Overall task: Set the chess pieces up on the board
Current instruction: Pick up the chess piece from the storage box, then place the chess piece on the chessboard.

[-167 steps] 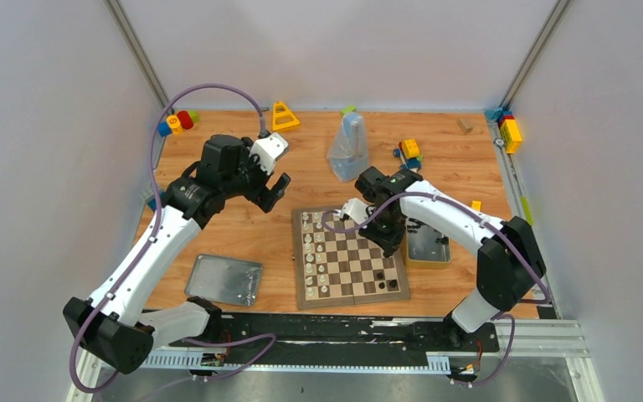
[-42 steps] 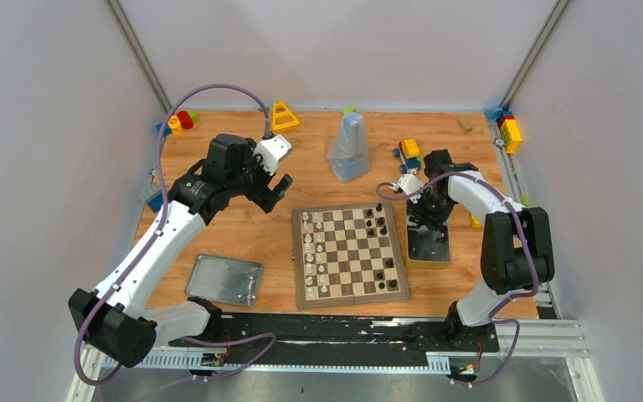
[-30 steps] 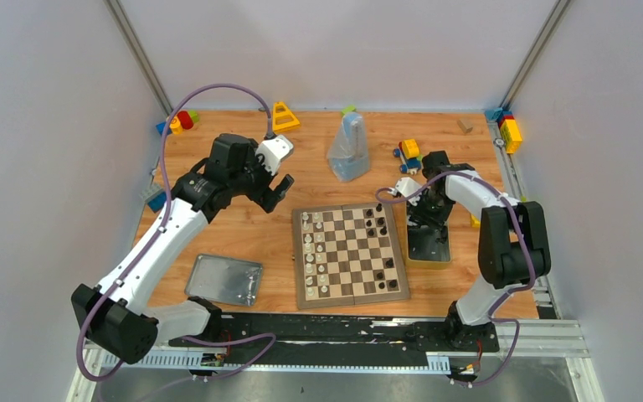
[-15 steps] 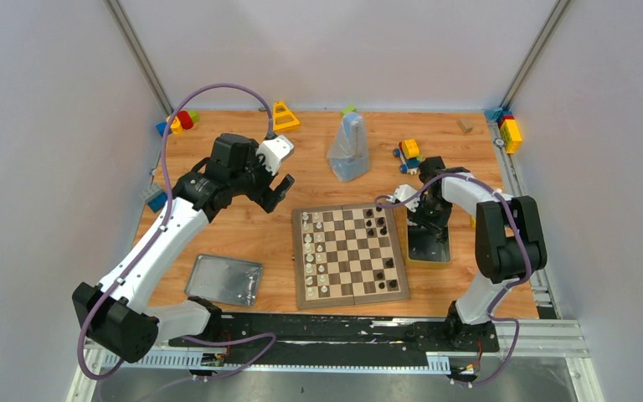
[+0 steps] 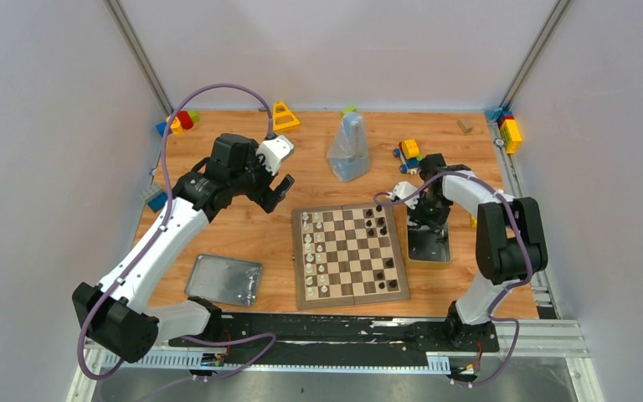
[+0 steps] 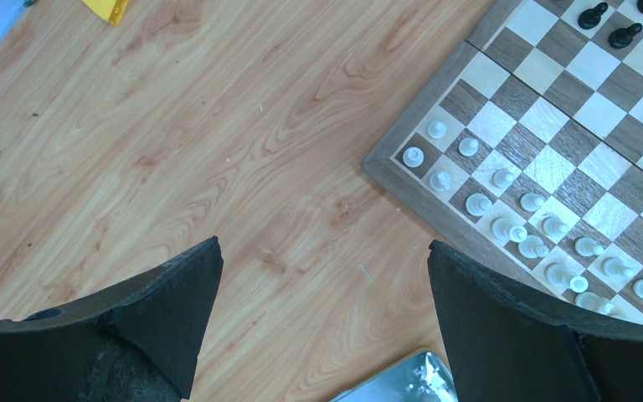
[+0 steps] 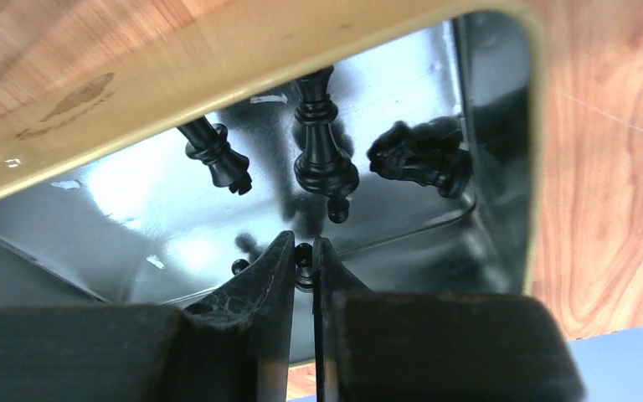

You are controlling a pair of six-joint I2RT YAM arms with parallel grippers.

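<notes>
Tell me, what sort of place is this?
Likely a robotics lab booth: two arms bolted at a wooden table, plain grey walls boxing it in, and a chessboard and toy blocks set out as practice props.

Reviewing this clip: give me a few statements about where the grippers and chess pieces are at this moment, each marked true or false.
1. The left gripper is open and holds nothing. True.
2. The right gripper hangs over the middle of the board. False: it is down inside the tin to the right of the board.
3. The right gripper is closed on a small black piece. True.
4. That is the only piece in the tin. False: at least three more black pieces lie in it.
5. In the top view, white pieces stand along the board's left side. True.
</notes>
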